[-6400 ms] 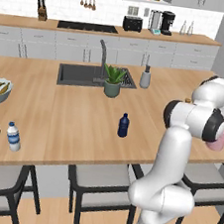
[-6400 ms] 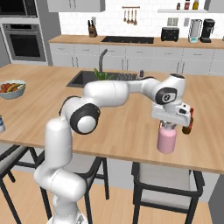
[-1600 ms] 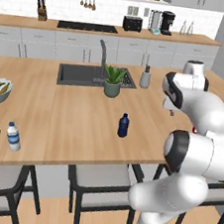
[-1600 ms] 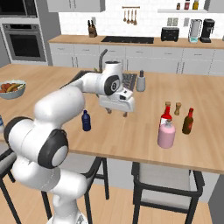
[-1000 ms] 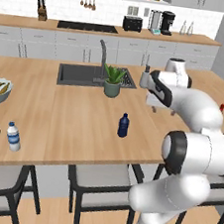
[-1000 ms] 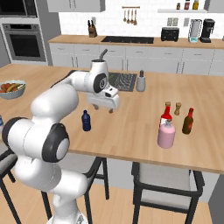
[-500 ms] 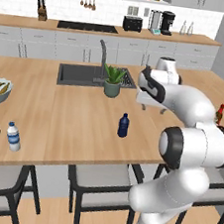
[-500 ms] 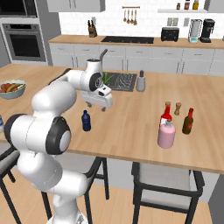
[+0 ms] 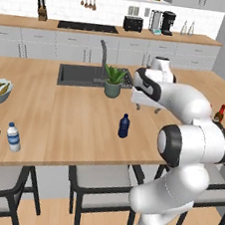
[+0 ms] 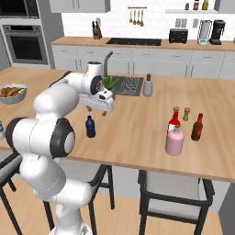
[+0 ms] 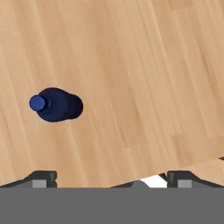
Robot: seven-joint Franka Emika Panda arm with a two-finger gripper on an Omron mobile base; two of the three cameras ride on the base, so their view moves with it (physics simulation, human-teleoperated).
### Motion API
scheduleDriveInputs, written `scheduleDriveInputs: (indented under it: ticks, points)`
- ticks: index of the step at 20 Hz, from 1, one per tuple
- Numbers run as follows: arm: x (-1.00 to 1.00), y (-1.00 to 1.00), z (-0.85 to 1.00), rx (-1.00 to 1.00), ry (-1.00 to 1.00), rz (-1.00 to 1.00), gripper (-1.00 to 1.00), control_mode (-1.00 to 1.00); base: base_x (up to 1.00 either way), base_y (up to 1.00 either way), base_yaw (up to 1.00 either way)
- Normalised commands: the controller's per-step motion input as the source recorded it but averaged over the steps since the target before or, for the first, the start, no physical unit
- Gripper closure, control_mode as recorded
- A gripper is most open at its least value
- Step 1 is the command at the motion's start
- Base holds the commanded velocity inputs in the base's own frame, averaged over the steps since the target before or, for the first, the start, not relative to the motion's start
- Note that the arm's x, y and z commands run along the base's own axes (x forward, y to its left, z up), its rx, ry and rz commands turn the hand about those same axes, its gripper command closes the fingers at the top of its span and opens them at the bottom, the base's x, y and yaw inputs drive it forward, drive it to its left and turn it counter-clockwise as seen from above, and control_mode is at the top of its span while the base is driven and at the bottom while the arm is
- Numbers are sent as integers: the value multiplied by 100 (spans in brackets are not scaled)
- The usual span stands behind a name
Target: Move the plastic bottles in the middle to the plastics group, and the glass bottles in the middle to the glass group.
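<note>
gripper (image 9: 146,107) hangs wide open and empty above the counter (image 9: 72,124). navy bottle (image 11: 57,104) stands upright off to 1 side below; centre over its cap, then descend straight and close around the body.

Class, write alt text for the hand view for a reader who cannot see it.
A small navy blue bottle stands upright on a light wooden counter, seen from above, toward the left. The open gripper hangs above it, its two fingertips at the bottom edge, holding nothing.
</note>
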Motion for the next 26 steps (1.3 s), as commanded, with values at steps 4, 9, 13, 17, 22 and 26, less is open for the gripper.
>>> scheduleDriveInputs:
  ticks: [4, 9, 13, 17, 22, 26]
  points:
    - [4, 27, -15, 0, 1, 13, -100, -100, 0, 0, 0]
    - [0, 37, -20, 0, 1, 10, -100, -100, 0, 0, 0]
    - [6, 41, -17, 0, 0, 6, -100, -100, 0, 0, 0]
    - [16, 39, -8, 0, 0, 4, -100, -100, 0, 0, 0]
    - [26, 27, 0, 0, 0, 1, -100, -100, 0, 0, 0]
    - [21, 9, 0, 0, 0, 0, -100, -100, 0, 0, 0]
